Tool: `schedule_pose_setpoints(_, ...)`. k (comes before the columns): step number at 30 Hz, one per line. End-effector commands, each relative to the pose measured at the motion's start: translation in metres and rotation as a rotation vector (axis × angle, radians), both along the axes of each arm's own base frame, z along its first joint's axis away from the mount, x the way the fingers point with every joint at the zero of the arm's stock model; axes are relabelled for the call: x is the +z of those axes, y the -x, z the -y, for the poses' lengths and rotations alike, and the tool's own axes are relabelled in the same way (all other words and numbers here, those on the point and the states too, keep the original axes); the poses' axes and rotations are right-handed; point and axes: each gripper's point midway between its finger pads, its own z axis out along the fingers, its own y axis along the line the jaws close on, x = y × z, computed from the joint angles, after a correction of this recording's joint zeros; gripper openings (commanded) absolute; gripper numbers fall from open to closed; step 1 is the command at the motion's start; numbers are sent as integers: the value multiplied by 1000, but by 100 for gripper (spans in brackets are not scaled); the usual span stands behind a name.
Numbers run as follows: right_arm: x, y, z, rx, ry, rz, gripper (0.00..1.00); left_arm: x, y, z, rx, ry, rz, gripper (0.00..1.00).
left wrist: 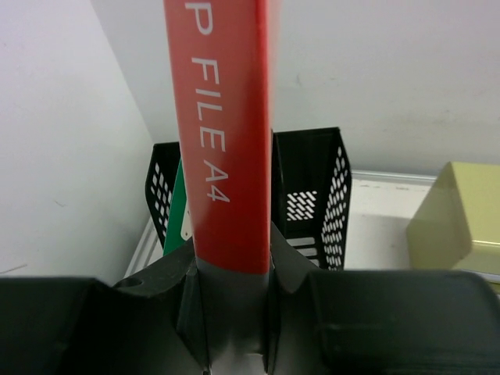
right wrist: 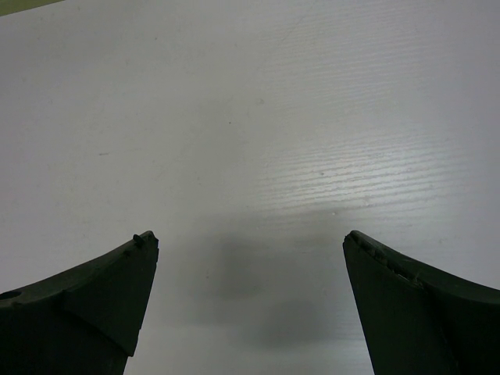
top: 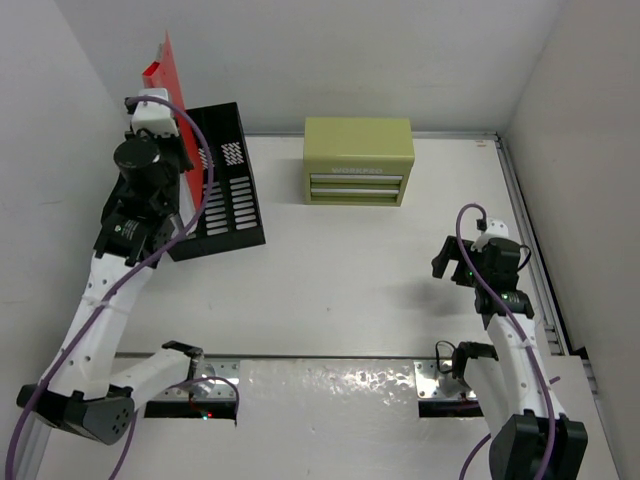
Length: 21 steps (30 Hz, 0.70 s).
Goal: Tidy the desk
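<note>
Along the near edge of the desk both arm bases are bolted to shiny metal plates. The white tabletop runs from there to the far wall, shut in by white walls left and right, with a thin rail down its right edge.

Toward the right edge, about halfway back, the right gripper hangs over bare tabletop with its fingers spread wide and nothing between them. Its wrist view shows white surface and a soft shadow beneath the claw.

Farther back, near the far left corner, the left gripper is raised above the black file rack. Its fingers are pinching a red folder, which is held on edge and rises beside the left wall. In the left wrist view the fingers press on both sides of the folder, whose spine carries white lettering ending in "FILE A4". The folder's far end points at the rack; whether it touches the rack cannot be told. A green flat item stands in one of the rack's left compartments.

At the middle of the far edge sits an olive-green drawer chest, well apart from the rack, its two drawer fronts facing the arms.
</note>
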Motion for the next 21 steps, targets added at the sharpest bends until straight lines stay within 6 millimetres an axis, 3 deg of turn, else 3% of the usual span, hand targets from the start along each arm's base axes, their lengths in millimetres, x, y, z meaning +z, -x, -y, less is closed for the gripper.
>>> schedule_pose_setpoints(1,8,-8,6,-11,32,37,99,40,-7,-12,68,15,179,0)
schedule_pose_setpoints(2,8,-8,6,-12,31,37,99,27,-15,-13,77,4,159,0)
schedule_pose_setpoints(4,7,-8,6,-11,31,31,99,30,-21,-15,102,14,214,0)
schedule_pose_setpoints(5,6,-7,7,-13,35,23,99,13,-28,-15,108,0,187,0)
schedule_pose_setpoints(6,7,-7,7,-16,37,24,99,15,-31,-16,120,5,219,0)
schedule_pose_setpoints(7,6,-7,8,-16,39,21,99,-3,-35,-15,119,-4,197,0)
schedule_pose_setpoints(9,8,-7,8,-18,39,23,99,-11,-39,-15,122,-6,227,0)
schedule_pose_setpoints(10,8,-7,8,-17,40,21,99,-31,-41,-15,124,-22,200,0)
schedule_pose_setpoints(12,9,-6,8,-20,41,18,99,-38,-43,-13,112,-23,221,0)
schedule_pose_setpoints(13,10,-6,9,-19,45,19,99,-53,-45,-11,102,-31,203,0)
schedule_pose_setpoints(21,6,-3,9,-22,44,-12,99,-77,-55,-9,82,-29,260,0)
